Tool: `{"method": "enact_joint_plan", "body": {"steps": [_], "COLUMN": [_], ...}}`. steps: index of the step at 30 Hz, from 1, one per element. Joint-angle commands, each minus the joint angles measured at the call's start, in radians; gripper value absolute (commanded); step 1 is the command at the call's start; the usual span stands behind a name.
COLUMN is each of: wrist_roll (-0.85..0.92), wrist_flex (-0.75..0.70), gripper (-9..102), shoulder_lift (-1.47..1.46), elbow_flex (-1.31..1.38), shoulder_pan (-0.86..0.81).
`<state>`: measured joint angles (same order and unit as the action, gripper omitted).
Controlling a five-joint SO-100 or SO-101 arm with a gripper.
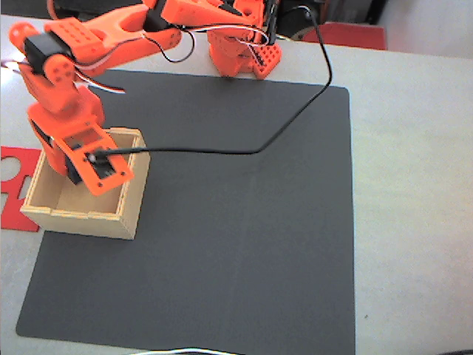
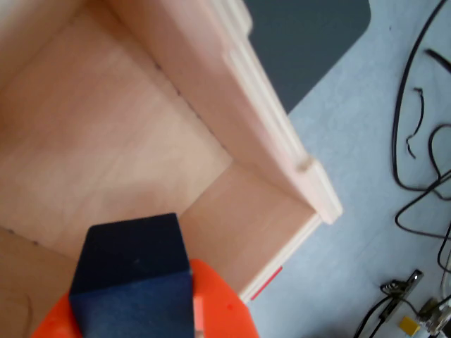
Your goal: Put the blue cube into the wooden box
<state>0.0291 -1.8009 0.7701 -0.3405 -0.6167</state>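
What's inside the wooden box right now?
In the wrist view, the blue cube sits against the orange gripper above the wooden box's bare floor. The floor beneath the cube is empty.

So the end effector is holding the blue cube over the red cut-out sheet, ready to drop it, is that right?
Not quite. The end effector holds the blue cube, but over the open wooden box, not the red cut-out sheet. The wrist view shows the box's floor right behind the cube; the sheet lies beside the box.

Fixed view looks down on my arm from above. My wrist camera peers close into the wooden box (image 2: 141,141), shared by both.
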Motion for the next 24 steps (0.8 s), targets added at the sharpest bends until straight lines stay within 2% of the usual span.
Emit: {"method": "enact_joint_plan", "body": {"steps": [1,8,12,24], "wrist_roll": [0.011,0.017,0.023,0.028], "wrist_flex": [0.015,0.025,0.014,-0.002], "gripper": [0,0,12,17], "shoulder_lift": [-0.008,-0.078,-0.097,-0.057], "elbow_flex": [0.015,0.017,0.017,0.020], "shoulder_pan": [0.035,0.077,0.084,0.081]}}
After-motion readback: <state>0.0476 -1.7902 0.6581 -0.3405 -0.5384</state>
